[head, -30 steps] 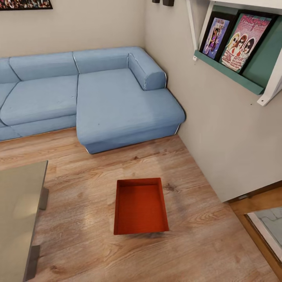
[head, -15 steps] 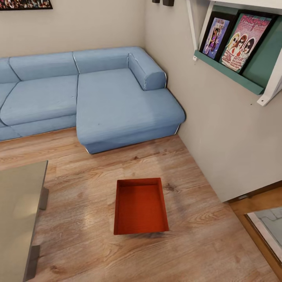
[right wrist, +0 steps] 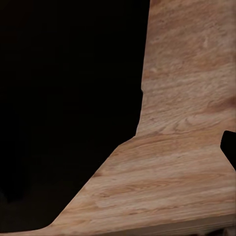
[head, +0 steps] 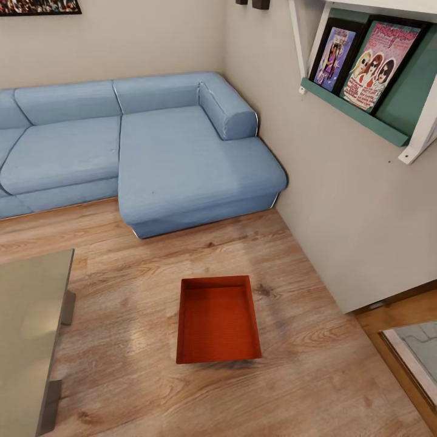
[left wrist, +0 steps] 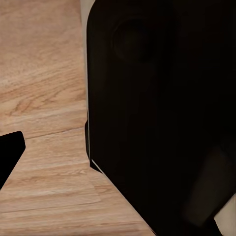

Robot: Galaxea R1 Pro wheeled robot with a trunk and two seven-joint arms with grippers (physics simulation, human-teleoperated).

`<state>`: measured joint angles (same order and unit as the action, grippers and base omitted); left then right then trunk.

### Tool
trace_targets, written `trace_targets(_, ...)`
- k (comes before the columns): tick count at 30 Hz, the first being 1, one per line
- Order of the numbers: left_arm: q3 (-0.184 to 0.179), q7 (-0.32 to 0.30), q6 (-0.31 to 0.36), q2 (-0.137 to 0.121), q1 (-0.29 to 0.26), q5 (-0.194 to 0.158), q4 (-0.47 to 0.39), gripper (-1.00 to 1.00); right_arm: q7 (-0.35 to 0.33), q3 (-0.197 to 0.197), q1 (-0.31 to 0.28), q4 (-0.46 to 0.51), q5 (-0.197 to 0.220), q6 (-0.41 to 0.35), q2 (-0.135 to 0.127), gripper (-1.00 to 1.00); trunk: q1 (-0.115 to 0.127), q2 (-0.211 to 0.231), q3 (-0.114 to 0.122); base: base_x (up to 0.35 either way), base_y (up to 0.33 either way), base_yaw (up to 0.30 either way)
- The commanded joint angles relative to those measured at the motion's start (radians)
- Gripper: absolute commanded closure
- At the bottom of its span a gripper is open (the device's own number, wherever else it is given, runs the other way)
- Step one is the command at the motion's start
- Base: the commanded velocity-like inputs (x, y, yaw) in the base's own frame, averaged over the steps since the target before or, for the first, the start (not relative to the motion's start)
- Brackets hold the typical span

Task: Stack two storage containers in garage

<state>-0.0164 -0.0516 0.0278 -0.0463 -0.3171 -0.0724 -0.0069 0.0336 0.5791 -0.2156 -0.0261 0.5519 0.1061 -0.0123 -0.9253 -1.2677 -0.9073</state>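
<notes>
**Living room: one container on the wood floor, nothing moved**

We find one storage container (head: 218,320) lying flat on the light wood plank floor (head: 139,291) of the living room, open side up, its ribbed base visible. Its long axis runs near to far, tilted very slightly; the short far wall faces the blue corner sofa (head: 152,145).

Set against the two earlier head views, we note no change: container, furniture and framing all match.

Around it: the sofa stands well apart on the far side, against the beige walls. A glass-topped bench (head: 27,328) sits at the near left, apart from the container. At the right a wall corner (head: 352,230) juts out, carrying a white and green shelf (head: 364,115) with framed pictures (head: 379,64). Nothing rests on or against the container; the floor on all its sides is open.

In the wrist views we see dark robot bodywork over wood planks, with a dark tip at the frame edge in each. We cannot tell whether either end effector is open or closed.
</notes>
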Motion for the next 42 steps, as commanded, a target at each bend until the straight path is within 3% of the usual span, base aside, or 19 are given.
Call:
trace_targets(1, -0.002, -0.004, 0.003, 0.000, 0.000, -0.009, -0.001, -1.00, 0.000, 0.008, -0.001, -0.003, 0.008, 0.004, 0.001, -1.00, 0.000, 0.000, 0.000, 0.000, 0.000, 0.000)
trace_targets(23, 0.004, -0.010, 0.004, 0.033, 0.000, -0.008, -0.021, -1.00, -0.001, 0.011, -0.001, 0.006, 0.007, 0.008, 0.012, -1.00, 0.000, 0.000, 0.000, 0.000, 0.000, 0.000)
trace_targets(27, 0.000, -0.013, 0.013, 0.053, 0.000, -0.005, -0.154, -1.00, -0.003, 0.013, -0.002, 0.062, 0.006, 0.002, 0.000, -1.00, 0.000, 0.000, 0.000, 0.000, 0.000, 0.000)
trace_targets(30, -0.001, -0.012, 0.028, 0.057, 0.000, -0.003, -0.257, -1.00, -0.005, 0.013, 0.003, 0.149, 0.003, -0.013, -0.027, -1.00, 0.000, 0.000, 0.000, 0.000, 0.000, 0.000)
trace_targets(33, -0.002, -0.010, 0.071, 0.058, -0.001, -0.002, -0.361, -1.00, -0.004, 0.012, 0.000, 0.231, 0.003, -0.059, -0.060, -1.00, 0.000, 0.000, 0.000, 0.000, 0.000, 0.000)
trace_targets(35, -0.003, -0.006, 0.136, 0.057, -0.002, -0.002, -0.446, -1.00, -0.001, 0.011, -0.008, 0.282, 0.003, -0.104, -0.077, -1.00, 0.000, 0.000, 0.000, 0.000, 0.000, 0.000)
trace_targets(38, -0.003, -0.004, 0.234, 0.058, -0.004, 0.000, -0.561, -1.00, 0.021, 0.008, -0.057, 0.325, 0.004, -0.137, -0.086, -1.00, 0.000, 0.000, 0.000, 0.000, 0.000, 0.000)
trace_targets(40, -0.003, -0.001, 0.290, 0.064, -0.009, 0.000, -0.653, -1.00, 0.082, 0.006, -0.122, 0.338, 0.007, -0.146, -0.085, -1.00, 0.000, 0.000, 0.000, 0.000, 0.000, 0.000)
trace_targets(42, -0.003, 0.000, 0.353, 0.095, -0.018, -0.001, -0.669, -1.00, 0.137, 0.004, -0.190, 0.342, 0.009, -0.148, -0.083, -1.00, 0.000, 0.000, 0.000, 0.000, 0.000, 0.000)
